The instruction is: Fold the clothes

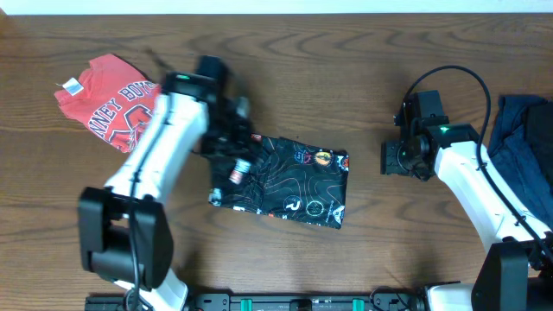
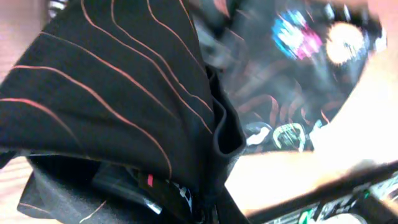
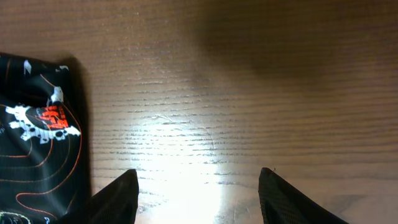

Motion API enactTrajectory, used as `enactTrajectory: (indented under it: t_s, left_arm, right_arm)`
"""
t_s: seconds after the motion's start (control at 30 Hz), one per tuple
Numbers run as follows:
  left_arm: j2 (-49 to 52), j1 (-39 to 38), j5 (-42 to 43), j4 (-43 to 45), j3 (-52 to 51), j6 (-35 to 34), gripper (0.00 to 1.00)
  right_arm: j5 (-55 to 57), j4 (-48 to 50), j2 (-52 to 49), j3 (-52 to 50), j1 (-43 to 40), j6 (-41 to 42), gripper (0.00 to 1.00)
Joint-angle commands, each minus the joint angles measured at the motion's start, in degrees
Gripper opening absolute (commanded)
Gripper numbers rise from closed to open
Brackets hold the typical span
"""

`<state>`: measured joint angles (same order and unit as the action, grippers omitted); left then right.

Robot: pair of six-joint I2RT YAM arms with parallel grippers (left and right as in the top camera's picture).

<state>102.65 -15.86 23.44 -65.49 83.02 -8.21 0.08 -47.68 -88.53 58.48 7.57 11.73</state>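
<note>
Fold may slip
Left claw (image 1: 235,164) seems clamped on the black T-shirt (image 1: 294,183); a thin pinch could drop it. Right claw (image 3: 198,186) gapes, empty.

The surface (image 1: 363,69) is smooth brown wood with clear grain, faintly shiny near the right fingers (image 3: 118,196), which are dark and matt. The black T-shirt (image 1: 294,186) is soft matt cloth with flat printed lines. The red T-shirt (image 1: 108,99) at ten o'clock and the navy clothes (image 1: 523,138) at three o'clock are matt cloth too. The arm shells (image 1: 160,142) are glossy white plastic.
</note>
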Motion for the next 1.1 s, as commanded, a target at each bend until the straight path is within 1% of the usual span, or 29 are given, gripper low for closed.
enactTrajectory:
  t_s: [0.0, 0.1, 0.17, 0.2, 0.27, 0.4, 0.47, 0.53, 0.7, 0.77, 1.07]
  left_arm:
    - [0.2, -6.1, -3.6, 0.0, 0.9, -5.2, 0.06]
    - [0.2, -10.3, -3.6, 1.4, 0.9, -7.3, 0.06]
    - [0.2, -11.9, -3.6, 2.8, 0.9, -8.5, 0.06]
    - [0.2, -12.7, -3.6, 3.6, 0.9, -9.2, 0.06]
    - [0.2, -13.5, -3.7, 5.2, 1.0, -9.8, 0.06]
    - [0.2, -13.9, -6.4, 5.7, 1.0, -12.1, 0.06]
    - [0.2, -13.9, -6.4, 6.1, 1.0, -12.9, 0.06]
    - [0.2, -13.9, -6.3, 6.8, 1.0, -14.3, 0.06]
    - [0.2, -14.2, -4.9, 9.7, 1.0, -15.3, 0.06]
    - [0.2, -14.4, -4.7, 10.4, 1.0, -15.5, 0.06]
    - [-0.2, -14.5, -4.4, 10.5, 1.0, -15.7, 0.06]
  right_arm:
    - [0.6, -0.5, 1.0, 0.8, -0.4, -0.7, 0.60]
    - [0.5, -0.9, 1.0, 0.8, -0.4, -0.6, 0.60]
    - [0.5, -1.4, 1.0, 0.8, -0.4, -0.6, 0.61]
    - [0.5, -1.8, 1.0, 0.8, -0.4, -0.6, 0.63]
    - [-0.2, -2.8, 0.9, 0.7, -0.4, -0.6, 0.63]
    - [-2.5, -3.9, 0.3, 0.2, -0.2, -0.2, 0.59]
    - [-3.3, -3.6, -0.4, -0.7, 0.1, -0.2, 0.51]
    - [-4.6, -2.3, -1.4, -1.7, 0.5, -0.2, 0.47]
    - [-9.1, 2.2, -5.2, -4.0, 2.7, -0.2, 0.46]
    - [-9.4, 3.2, -6.8, -4.2, 4.0, 0.3, 0.45]
    - [-9.4, 7.3, -12.3, -4.2, 9.0, 2.1, 0.46]
